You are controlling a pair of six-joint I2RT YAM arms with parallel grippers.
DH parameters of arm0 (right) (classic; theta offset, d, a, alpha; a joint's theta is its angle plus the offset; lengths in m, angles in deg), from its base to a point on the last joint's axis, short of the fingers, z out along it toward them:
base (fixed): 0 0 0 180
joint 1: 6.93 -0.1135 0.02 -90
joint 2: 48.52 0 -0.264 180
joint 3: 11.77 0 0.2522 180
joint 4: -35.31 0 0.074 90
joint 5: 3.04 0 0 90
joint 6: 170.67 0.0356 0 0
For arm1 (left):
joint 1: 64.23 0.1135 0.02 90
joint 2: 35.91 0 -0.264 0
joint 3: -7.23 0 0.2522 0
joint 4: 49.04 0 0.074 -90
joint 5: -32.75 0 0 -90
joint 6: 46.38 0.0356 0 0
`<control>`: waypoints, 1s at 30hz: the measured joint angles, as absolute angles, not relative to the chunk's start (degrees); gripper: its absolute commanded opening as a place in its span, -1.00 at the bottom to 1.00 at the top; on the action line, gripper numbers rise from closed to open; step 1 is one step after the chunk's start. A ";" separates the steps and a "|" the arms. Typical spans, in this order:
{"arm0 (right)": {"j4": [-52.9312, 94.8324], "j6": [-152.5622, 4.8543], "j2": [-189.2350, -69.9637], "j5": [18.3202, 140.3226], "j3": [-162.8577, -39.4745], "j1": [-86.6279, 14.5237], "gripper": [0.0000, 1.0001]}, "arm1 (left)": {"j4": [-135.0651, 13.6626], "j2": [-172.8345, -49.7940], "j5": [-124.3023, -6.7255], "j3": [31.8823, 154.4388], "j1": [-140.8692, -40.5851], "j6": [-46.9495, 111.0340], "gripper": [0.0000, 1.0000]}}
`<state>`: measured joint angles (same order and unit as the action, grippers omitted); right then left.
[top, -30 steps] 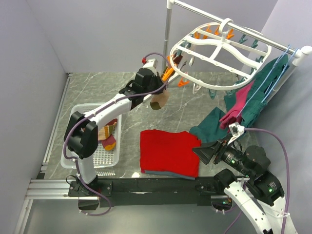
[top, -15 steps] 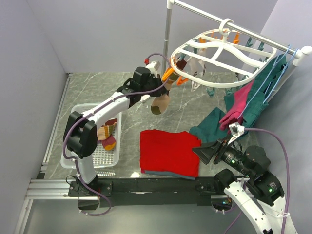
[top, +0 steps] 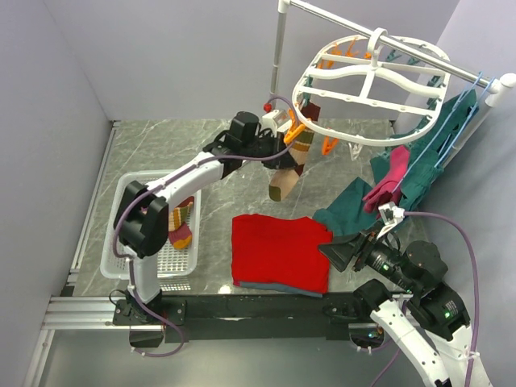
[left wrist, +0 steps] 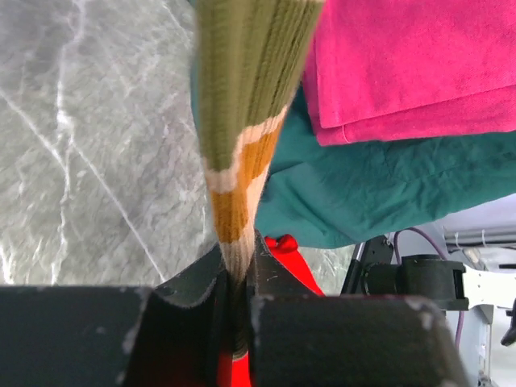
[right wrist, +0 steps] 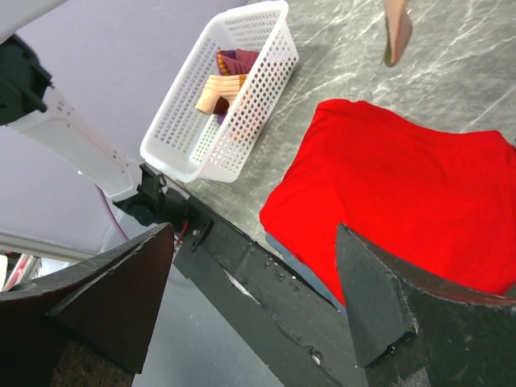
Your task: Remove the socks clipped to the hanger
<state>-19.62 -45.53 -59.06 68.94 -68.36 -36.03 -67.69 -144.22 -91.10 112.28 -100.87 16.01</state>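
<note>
we find left claw (left wrist: 235,300) nearly shut, pinching the tan-brown striped sock (left wrist: 242,121) by its middle. lower part of sock hangs below claw; its top end meets hanger (top: 371,71) rim just right of claw. right claw (right wrist: 251,282) wide open, holding nothing.

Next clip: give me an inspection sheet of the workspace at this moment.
Surface: grey marble table, partly covered.
Job's things: striped sock hanging below the white peg hanger; more socks in the basket.
Clutter: red cloth; teal and pink garments; white basket.
Grippers: left gripper shut on the striped sock; right gripper open, empty.
Cables: purple cables along both arms.
Surroundings: grey walls, white rail.
</note>
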 measured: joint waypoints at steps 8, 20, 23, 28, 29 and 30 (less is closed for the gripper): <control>-19.67 -45.53 -58.98 69.03 -68.36 -36.03 0.74 | -74.18 -151.24 -92.08 120.34 -101.85 17.84 -0.77; -19.69 -45.56 -58.91 69.16 -68.36 -36.03 0.75 | -77.98 -152.37 -91.93 121.19 -102.09 17.78 0.16; -19.69 -45.53 -58.71 69.16 -68.36 -36.03 0.75 | -76.94 -152.20 -91.78 119.75 -102.09 17.64 0.53; -19.69 -45.53 -58.69 69.14 -68.36 -36.03 0.75 | -76.56 -151.08 -87.51 116.60 -102.31 17.45 0.54; -19.69 -45.53 -58.69 69.14 -68.36 -36.03 0.74 | -76.17 -150.62 -86.70 115.88 -102.38 17.23 0.53; -19.67 -45.53 -58.69 69.14 -68.36 -36.03 0.75 | -75.58 -149.99 -85.46 114.97 -102.53 16.90 0.51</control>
